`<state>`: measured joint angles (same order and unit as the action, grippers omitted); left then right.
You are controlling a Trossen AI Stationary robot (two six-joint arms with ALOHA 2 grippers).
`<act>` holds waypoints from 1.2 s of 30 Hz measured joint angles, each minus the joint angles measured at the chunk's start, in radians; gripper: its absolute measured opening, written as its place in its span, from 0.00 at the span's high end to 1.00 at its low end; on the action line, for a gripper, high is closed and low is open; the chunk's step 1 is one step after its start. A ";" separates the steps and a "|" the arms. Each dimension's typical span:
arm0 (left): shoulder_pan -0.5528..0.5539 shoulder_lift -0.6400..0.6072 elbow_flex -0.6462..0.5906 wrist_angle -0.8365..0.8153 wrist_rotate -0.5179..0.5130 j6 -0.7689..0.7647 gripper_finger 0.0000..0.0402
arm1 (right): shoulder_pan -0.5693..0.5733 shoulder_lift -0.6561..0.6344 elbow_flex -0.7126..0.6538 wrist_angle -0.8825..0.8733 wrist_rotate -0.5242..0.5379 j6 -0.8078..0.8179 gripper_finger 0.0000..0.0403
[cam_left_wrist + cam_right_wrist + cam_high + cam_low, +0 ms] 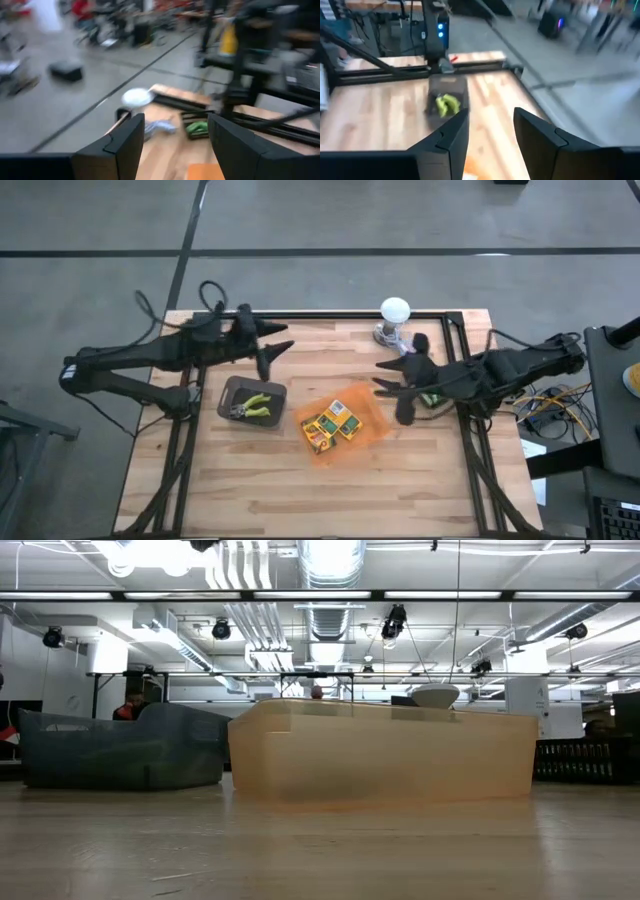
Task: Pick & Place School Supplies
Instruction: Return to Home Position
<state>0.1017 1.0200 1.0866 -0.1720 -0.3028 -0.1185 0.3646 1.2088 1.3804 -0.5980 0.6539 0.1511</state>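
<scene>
While left gripper (284, 340) hangs over the upper-left part of the wooden table (250, 490) in the high view, its fingers are spread with nothing between them. Just below it in that view sits black basket (228, 388), with the yellow- and green-handled plier-like tools (256, 405) inside. Right of that, orange translucent tray (372, 432) holds the yellow-and-green crayon boxes (331, 423), packed together. White round-headed lamp (395, 310) stands at the table's upper edge. Right gripper (380, 377) hovers between lamp and tray, fingers spread, empty. Small green item (197, 127) lies near the lamp base, kind unclear.
</scene>
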 joint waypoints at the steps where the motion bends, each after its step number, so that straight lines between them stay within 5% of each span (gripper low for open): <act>1: -0.008 -0.022 0.000 -0.001 0.027 0.028 0.45 | 0.007 -0.017 0.000 -0.044 -0.005 0.065 0.63; 4: -0.025 -0.100 -0.012 -0.010 0.120 0.131 0.45 | 0.051 -0.062 -0.006 -0.077 -0.098 0.085 0.63; 8: -0.027 -0.215 -0.046 -0.080 0.167 0.172 0.45 | 0.132 -0.098 -0.018 0.009 -0.188 -0.115 0.62; 16: -0.027 -0.384 -0.261 0.008 0.130 0.122 0.45 | 0.193 -0.194 -0.100 0.075 -0.184 -0.201 0.62; 23: -0.025 -0.457 -0.438 0.175 -0.036 0.136 0.45 | 0.192 -0.333 -0.295 0.251 -0.183 -0.229 0.64; 36: -0.024 -0.598 -0.545 0.171 -0.051 0.088 0.45 | 0.192 -0.666 -0.621 0.482 -0.218 -0.154 0.62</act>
<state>0.0772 0.4219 0.5416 -0.0005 -0.3538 -0.0309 0.5564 0.5429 0.7594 -0.1158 0.4355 -0.0029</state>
